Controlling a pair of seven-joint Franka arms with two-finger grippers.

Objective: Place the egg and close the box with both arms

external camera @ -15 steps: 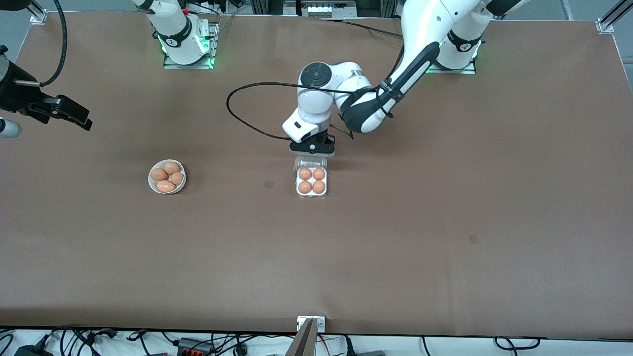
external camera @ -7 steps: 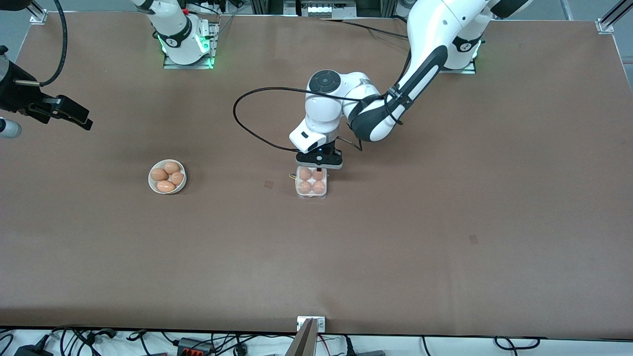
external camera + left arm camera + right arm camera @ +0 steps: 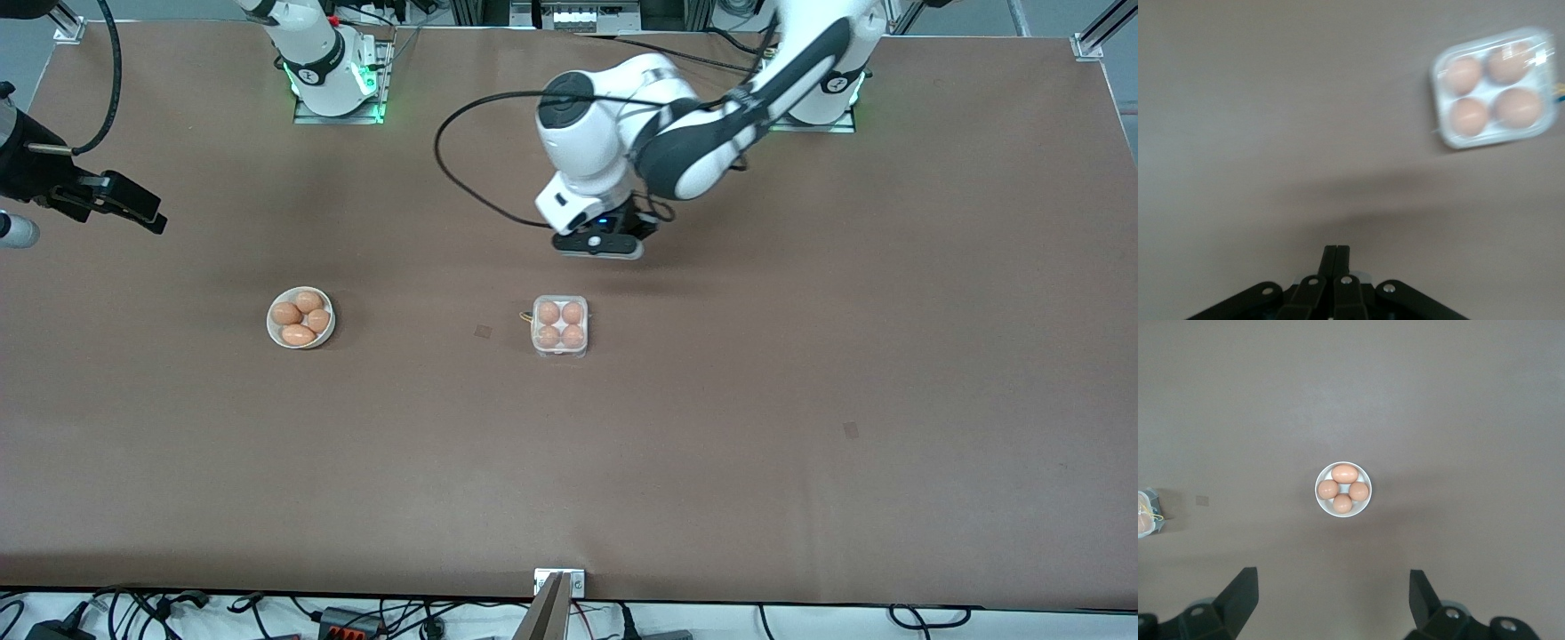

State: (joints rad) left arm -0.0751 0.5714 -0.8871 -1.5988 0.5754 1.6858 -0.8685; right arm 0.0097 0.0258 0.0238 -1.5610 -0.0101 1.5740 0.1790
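Hovering over bare table, my left gripper [image 3: 597, 245] is closed and empty; the box [image 3: 560, 325] appears lidded, four eggs inside. My right gripper [image 3: 1331, 600] waits spread wide above the bowl [image 3: 1343, 489]; I judge only withdrawal remains.

box [image 3: 1495, 87] blurred, lid seemingly shut, right hand [image 3: 111, 203] partly cut off

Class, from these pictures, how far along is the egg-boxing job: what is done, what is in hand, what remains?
Done: the box holds four eggs and its lid looks down over them. In hand: nothing; the left gripper is shut and empty above the table near the box, and the right gripper waits open over the bowl. Left: seemingly nothing.
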